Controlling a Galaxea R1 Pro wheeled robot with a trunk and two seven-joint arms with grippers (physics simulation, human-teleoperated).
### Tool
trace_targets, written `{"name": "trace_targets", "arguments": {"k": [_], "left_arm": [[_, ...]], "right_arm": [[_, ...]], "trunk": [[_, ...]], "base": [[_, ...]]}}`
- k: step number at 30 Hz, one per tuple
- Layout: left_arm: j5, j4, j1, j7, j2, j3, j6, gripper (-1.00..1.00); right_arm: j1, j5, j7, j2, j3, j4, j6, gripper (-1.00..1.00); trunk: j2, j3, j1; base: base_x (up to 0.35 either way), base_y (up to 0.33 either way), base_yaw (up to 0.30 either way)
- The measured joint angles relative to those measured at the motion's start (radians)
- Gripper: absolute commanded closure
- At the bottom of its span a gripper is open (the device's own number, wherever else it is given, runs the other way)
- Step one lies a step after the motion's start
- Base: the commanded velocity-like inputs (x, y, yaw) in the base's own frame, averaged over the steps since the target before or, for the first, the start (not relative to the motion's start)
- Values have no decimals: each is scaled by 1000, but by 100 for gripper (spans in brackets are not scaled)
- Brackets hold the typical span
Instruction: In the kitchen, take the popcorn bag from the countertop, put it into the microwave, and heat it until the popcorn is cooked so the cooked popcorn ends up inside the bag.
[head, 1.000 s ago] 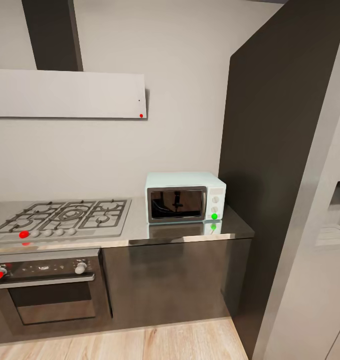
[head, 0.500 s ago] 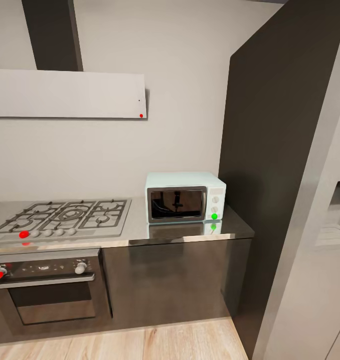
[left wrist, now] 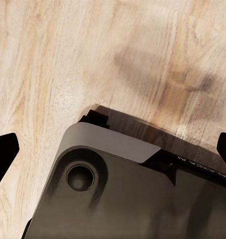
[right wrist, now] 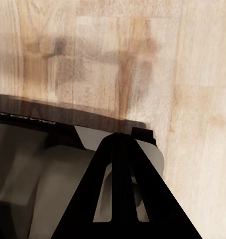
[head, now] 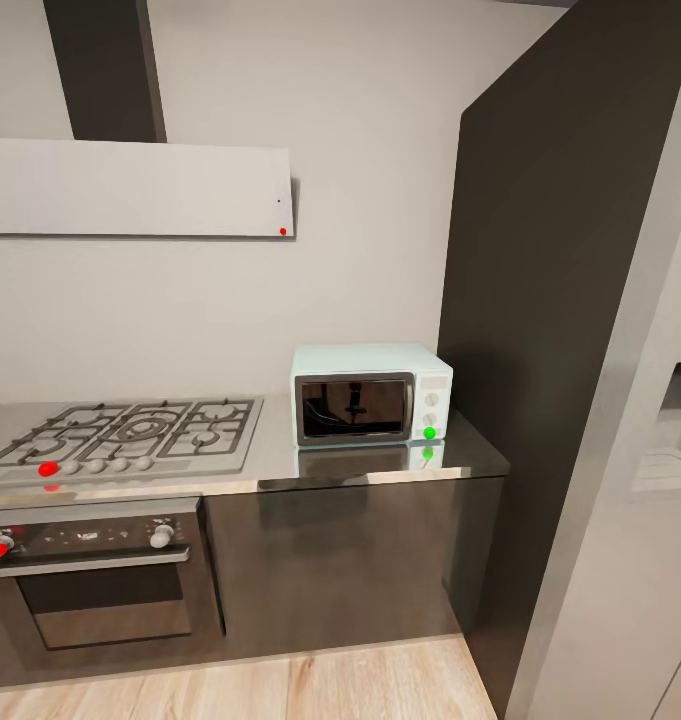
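The microwave [head: 371, 393] sits door-closed at the countertop's [head: 380, 462] right end, its green light lit; the left gripper [left wrist: 113, 149] hangs released and the right gripper [right wrist: 120, 189] clenched over the floor [left wrist: 53, 59], so any approach should square the base to that door.

countertop [head: 380, 462]: glossy steel | floor [head: 280, 690]: pale wood | microwave [head: 370, 392]: smooth mint

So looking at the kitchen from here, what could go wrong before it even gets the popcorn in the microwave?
The microwave door is shut, so it must be opened first. It sits close to the dark tall panel, which may crowd an arm reaching in. The left gripper, fingers spread wide, and the right gripper point down at the wood floor beside the robot's base, so both arms have far to rise.
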Motion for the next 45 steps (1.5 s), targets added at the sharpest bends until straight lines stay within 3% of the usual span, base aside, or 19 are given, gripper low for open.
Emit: {"name": "trace_targets", "arguments": {"k": [36, 40, 45], "left_arm": [[0, 0, 0, 0, 0, 0, 0, -100], [0, 0, 0, 0, 0, 0, 0, -100], [0, 0, 0, 0, 0, 0, 0, -100]], "right_arm": [[0, 0, 0, 0, 0, 0, 0, 100], [0, 0, 0, 10, -1, 0, 1, 100], [0, 1, 5, -2, 3, 0, 4, 100]], "trunk": [[0, 0, 0], [0, 0, 0], [0, 0, 0]], "base": [[0, 0, 0], [0, 0, 0], [0, 0, 0]]}}
